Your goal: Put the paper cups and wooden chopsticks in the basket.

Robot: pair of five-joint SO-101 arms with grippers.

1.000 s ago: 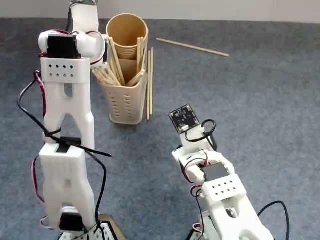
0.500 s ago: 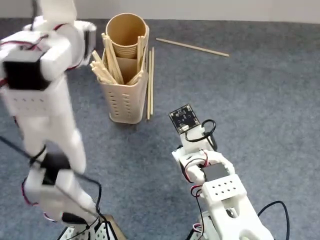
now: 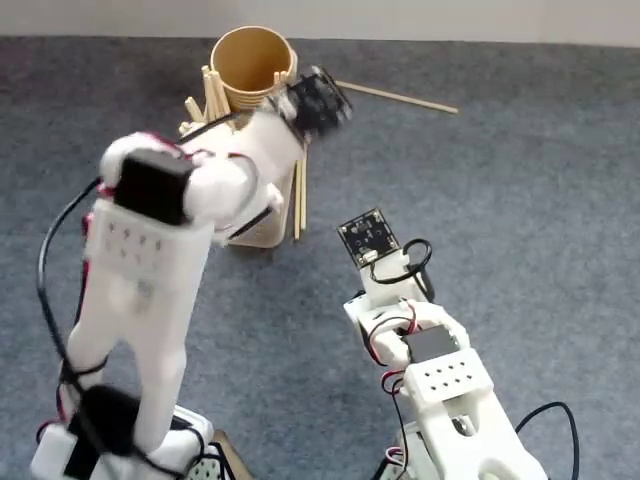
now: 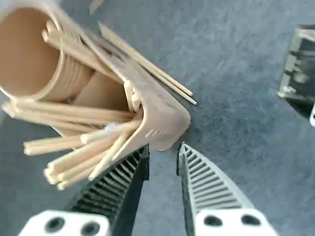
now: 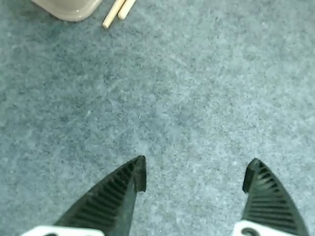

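Overhead, the left arm (image 3: 150, 260) leans across the basket (image 4: 160, 123), with the left gripper (image 4: 162, 150) narrowly parted and empty just beside a basket corner. The right gripper (image 5: 194, 172) is spread wide, empty, over grey carpet (image 3: 520, 220). Stacked paper cups (image 3: 250, 60) and bundled wooden chopsticks (image 4: 74, 147) stand in the basket; a pair of chopsticks (image 3: 299, 210) lies against its side, a single chopstick (image 3: 395, 96) well apart.

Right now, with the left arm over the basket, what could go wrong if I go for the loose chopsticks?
1. The left jaws sit close to the basket corner; a sideways move could tip it and spill the paper cups.
2. The fanned chopsticks sticking past the rim could snag the arm.
3. The two loose chopsticks lie right beside the basket wall, so grasping them may shove it.
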